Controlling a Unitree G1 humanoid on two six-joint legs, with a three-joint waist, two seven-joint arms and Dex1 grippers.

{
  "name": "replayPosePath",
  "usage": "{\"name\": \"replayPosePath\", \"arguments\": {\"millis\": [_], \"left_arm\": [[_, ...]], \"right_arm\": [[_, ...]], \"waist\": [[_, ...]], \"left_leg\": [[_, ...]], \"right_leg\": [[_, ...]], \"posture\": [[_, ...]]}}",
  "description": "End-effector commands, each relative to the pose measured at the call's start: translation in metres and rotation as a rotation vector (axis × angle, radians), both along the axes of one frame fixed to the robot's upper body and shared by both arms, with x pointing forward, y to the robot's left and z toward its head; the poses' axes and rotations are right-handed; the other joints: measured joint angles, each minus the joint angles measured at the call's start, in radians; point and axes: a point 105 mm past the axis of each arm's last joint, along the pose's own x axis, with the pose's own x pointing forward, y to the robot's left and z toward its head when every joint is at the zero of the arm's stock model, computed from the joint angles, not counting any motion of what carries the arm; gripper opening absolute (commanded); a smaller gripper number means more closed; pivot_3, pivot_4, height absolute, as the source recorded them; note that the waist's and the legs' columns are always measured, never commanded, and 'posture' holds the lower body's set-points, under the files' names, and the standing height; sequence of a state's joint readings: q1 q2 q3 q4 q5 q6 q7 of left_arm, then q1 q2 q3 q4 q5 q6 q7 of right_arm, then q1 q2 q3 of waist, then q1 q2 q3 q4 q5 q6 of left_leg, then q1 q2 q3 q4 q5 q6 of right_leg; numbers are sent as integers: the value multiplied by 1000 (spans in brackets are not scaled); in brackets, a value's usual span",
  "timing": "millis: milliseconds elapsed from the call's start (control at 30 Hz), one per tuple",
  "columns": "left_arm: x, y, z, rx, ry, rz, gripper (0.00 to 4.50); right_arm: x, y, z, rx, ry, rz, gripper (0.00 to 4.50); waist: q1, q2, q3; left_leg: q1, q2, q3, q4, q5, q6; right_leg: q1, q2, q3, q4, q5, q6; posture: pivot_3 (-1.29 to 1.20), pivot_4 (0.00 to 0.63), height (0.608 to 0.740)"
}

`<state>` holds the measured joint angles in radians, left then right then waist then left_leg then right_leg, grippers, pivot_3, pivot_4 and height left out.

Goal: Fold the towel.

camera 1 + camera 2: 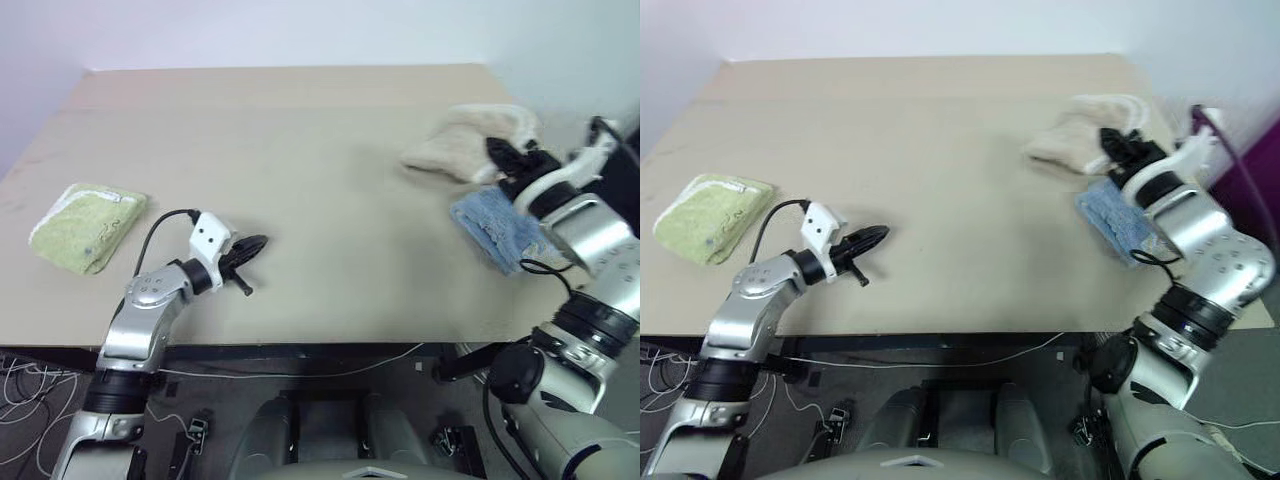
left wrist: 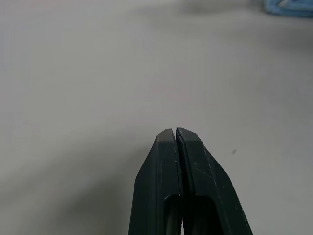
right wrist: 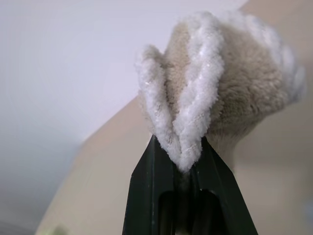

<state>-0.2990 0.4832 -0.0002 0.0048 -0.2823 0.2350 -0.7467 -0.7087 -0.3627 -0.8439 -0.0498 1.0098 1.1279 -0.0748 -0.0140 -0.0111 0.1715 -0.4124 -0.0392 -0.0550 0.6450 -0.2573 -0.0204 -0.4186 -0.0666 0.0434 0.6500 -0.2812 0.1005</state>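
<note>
The towel (image 1: 470,140), beige terry cloth with a white corded hem, hangs bunched over the table's far right. My right gripper (image 1: 512,153) is shut on it; in the right wrist view the folded white hem of the towel (image 3: 195,93) is pinched between the black fingers (image 3: 146,196). My left gripper (image 1: 250,247) hovers low over the table's near left-centre, shut with nothing in it. The left wrist view has its fingers (image 2: 164,181) pressed together over bare tabletop.
A light-blue towel (image 1: 495,228) lies at the table's right edge, under my right arm. A folded light-green towel (image 1: 85,225) lies at the near left. The tan table (image 1: 330,190) reaches far beyond my left arm.
</note>
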Motion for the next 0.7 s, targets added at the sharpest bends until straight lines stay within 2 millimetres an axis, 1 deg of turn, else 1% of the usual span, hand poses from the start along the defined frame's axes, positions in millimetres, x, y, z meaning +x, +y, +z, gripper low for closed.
{"name": "replayPosePath", "arguments": {"millis": [33,100,167,233,400,533,600,633,700], "left_arm": [[4,-11,5,0,-32,-49,76],[6,-15,5,-2,-32,-64,76],[6,-20,4,-8,-31,-83,76],[7,-24,4,-12,-31,-94,76],[7,-29,2,-13,-26,-111,76],[7,-32,0,-14,-25,-117,76],[6,-32,-1,-15,-23,-118,76],[5,-32,-1,-16,-21,-119,76],[4,-33,-2,-19,-16,-121,76]], "right_arm": [[-24,-36,-4,49,32,-164,11],[-32,-44,-19,68,92,-218,11],[-44,-55,-41,82,171,-297,11],[-53,-60,-58,112,230,-340,11],[-59,-64,-77,158,307,-395,11],[-59,-66,-75,168,303,-406,11],[-58,-65,-74,173,291,-401,602],[-58,-65,-72,178,279,-397,787],[-58,-65,-67,179,258,-402,1436]], "waist": [[0,0,0],[0,0,0],[-1,0,0],[-2,0,0],[-3,1,0],[-2,1,0],[0,0,0],[0,0,0],[-1,0,0]], "left_leg": [[0,0,0,0,0,0],[0,0,0,0,0,0],[0,0,1,0,0,0],[0,1,1,1,0,0],[1,1,2,1,0,0],[1,1,2,1,0,1],[1,1,2,2,0,1],[1,1,2,2,0,1],[1,1,2,2,0,1]], "right_leg": [[0,0,0,0,0,0],[1,0,0,0,0,0],[1,0,1,0,0,0],[1,1,1,0,0,0],[1,3,1,1,0,0],[1,3,1,1,0,0],[2,3,0,1,0,0],[2,3,0,1,0,0],[2,3,0,1,0,0]], "posture": [[0,150,740],[0,150,740],[0,150,740],[0,150,740],[0,150,740],[0,150,740],[0,150,740],[0,150,740],[0,150,740]]}}
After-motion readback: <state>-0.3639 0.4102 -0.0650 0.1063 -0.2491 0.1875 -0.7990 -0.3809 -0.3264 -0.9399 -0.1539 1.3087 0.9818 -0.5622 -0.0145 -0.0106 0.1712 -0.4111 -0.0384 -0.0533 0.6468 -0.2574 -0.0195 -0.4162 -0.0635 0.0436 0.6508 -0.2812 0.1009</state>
